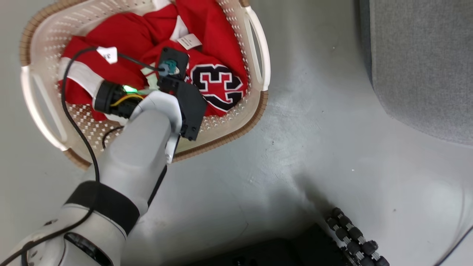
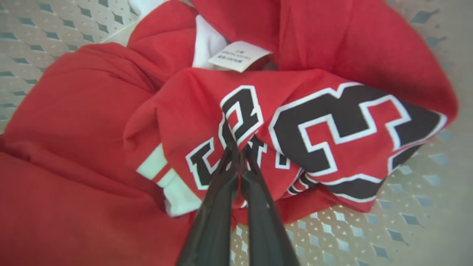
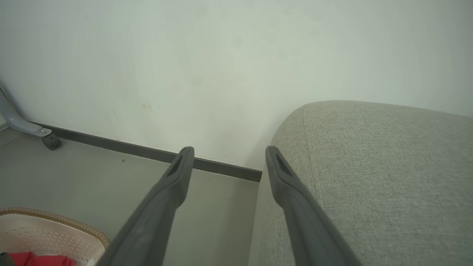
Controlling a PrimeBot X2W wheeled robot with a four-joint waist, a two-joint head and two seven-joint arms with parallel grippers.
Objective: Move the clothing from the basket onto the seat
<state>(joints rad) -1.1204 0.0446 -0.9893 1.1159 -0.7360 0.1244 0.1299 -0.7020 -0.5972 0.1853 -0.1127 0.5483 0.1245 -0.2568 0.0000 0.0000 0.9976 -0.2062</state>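
The cream basket [image 1: 255, 48] stands on the floor at the upper left and holds both red garments. The jersey [image 1: 218, 83] with the black-and-white 23 lies on the right side; the garment with the wide white stripe [image 1: 83, 75] is on the left. My left arm [image 1: 147, 129] reaches down into the basket. My left gripper [image 2: 236, 149] is shut, its tips pinching a fold of the jersey [image 2: 332, 125] beside the lettering. My right gripper [image 3: 229, 151] hangs open in the air, holding nothing, with the grey seat [image 3: 388, 166] just to its right.
The seat [image 1: 425, 66] fills the upper right, with bare grey floor [image 1: 314, 140] between it and the basket. A white tag [image 2: 238, 55] lies above the jersey. A wall with a dark baseboard [image 3: 147, 151] and a caster [image 3: 51, 141] stand behind.
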